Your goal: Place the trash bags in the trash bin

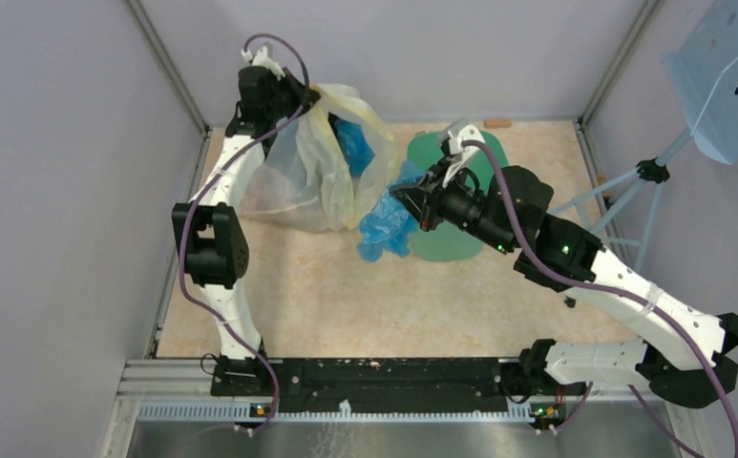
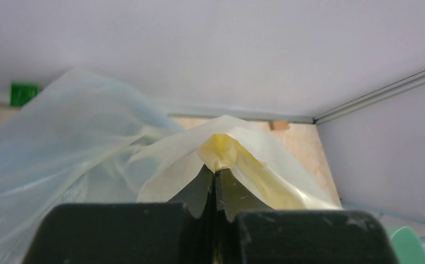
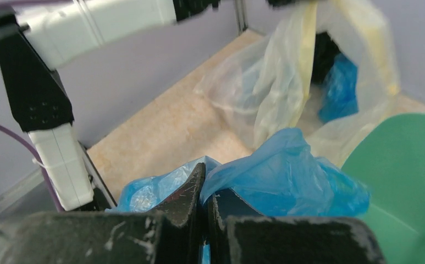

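Up at the far left, the left gripper (image 1: 298, 93) has its jaws pressed together on a yellowish fold at the rim of the big clear sack (image 1: 293, 181). The left wrist view shows its fingertips (image 2: 199, 192) pinching that fold with no gap between them. Below this gripper the sack hangs down to the table (image 1: 346, 305), its mouth gaping toward the right. Inside the sack, down and to the right of the pinching tips, sits a blue lump (image 1: 353, 145) of plastic.

Further right, the right gripper (image 1: 408, 197) is clamped on the blue bag (image 1: 387, 227). In the right wrist view both fingers (image 3: 191, 190) are closed on the crinkled blue film, which bunches over their tips and spills to either side. Most of the bag droops below and to the left of this gripper. Its lower end hangs in the air, just beside the sack's right edge.

Right behind this gripper lies the green bin (image 1: 455, 246). The bag's upper folds overlap the bin's left rim, while the bulk of the bag is outside it, over the table. Whether the bin stands upright or lies on its side cannot be told.
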